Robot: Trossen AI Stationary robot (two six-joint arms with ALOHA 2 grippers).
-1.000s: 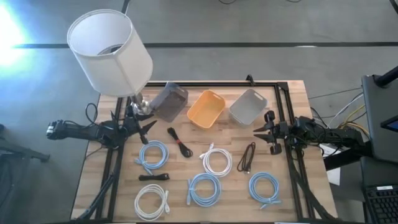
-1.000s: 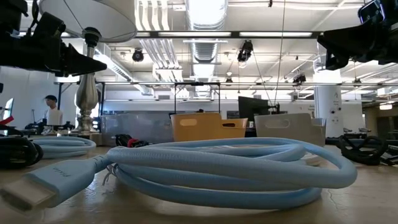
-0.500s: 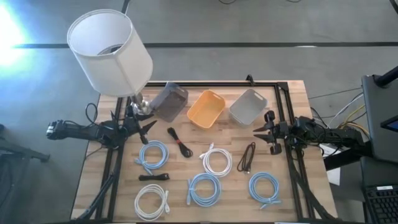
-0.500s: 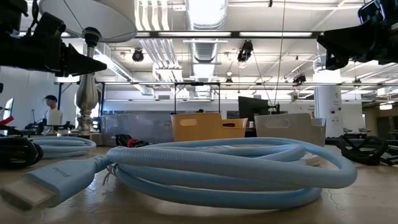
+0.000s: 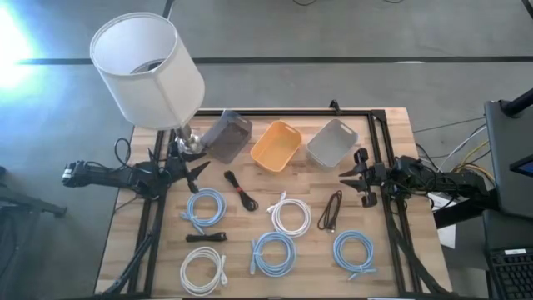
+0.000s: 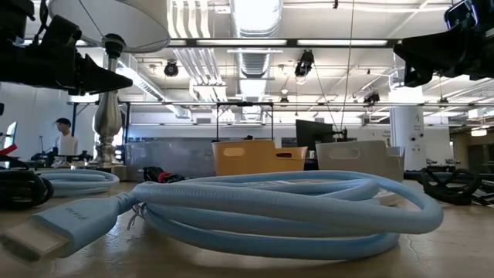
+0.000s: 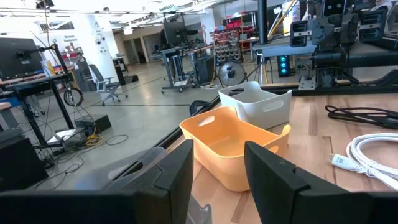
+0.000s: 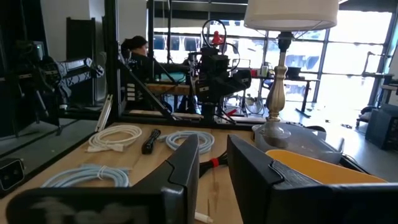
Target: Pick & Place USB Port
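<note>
Landmark: orange bin (image 5: 276, 144), smooth plastic, between grey bin (image 5: 226, 136) and white bin (image 5: 332, 142).
Black cable (image 5: 331, 209): thin, folded, below-right of orange bin.
Lamp (image 5: 146, 70): left, beside left gripper (image 5: 196, 170), parted, empty.
Right gripper (image 5: 353, 178): right, parted, empty.

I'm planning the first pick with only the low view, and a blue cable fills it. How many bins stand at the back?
Observer: Three in a row: a dark grey bin, an orange bin and a light grey bin.
Operator: Is either hand holding anything?
Observer: No. The left hand is open beside the lamp base, and the right hand is open near the right edge of the table.
</note>
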